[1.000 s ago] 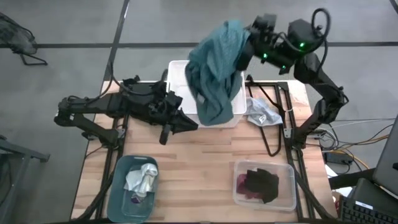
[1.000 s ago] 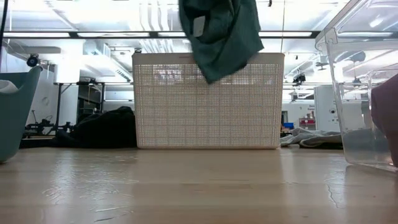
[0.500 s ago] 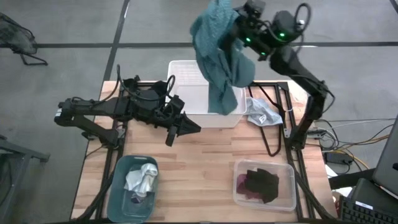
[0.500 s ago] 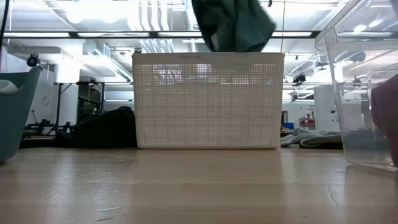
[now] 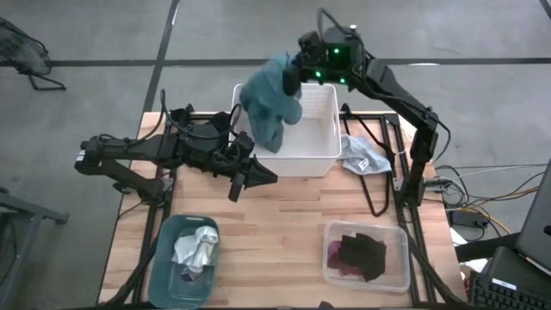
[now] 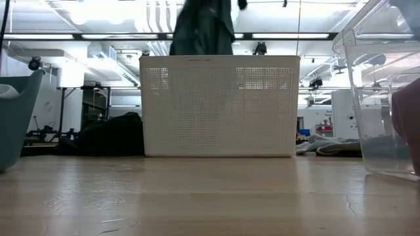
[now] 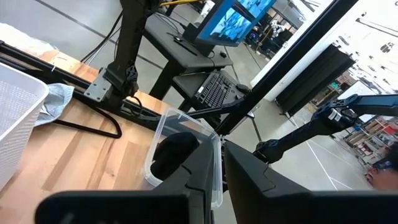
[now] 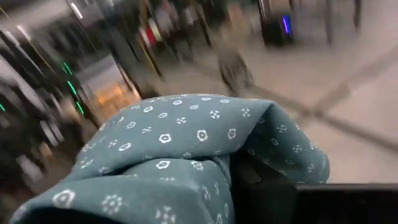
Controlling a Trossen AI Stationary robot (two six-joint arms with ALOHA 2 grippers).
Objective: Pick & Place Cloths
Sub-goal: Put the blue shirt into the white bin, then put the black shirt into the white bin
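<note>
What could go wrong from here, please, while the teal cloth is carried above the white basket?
The teal cloth hangs from the right end effector over the white basket's left rim, so it might snag there or drop outside. Its trailing end is also near the left end effector, which waits beside the basket, and could perhaps drape over that arm.

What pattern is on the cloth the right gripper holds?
Small white flowers on teal cloth; right wrist view.

Teal cloth [image 5: 269, 92] hangs over white basket's [image 5: 320, 153] left half.
</note>
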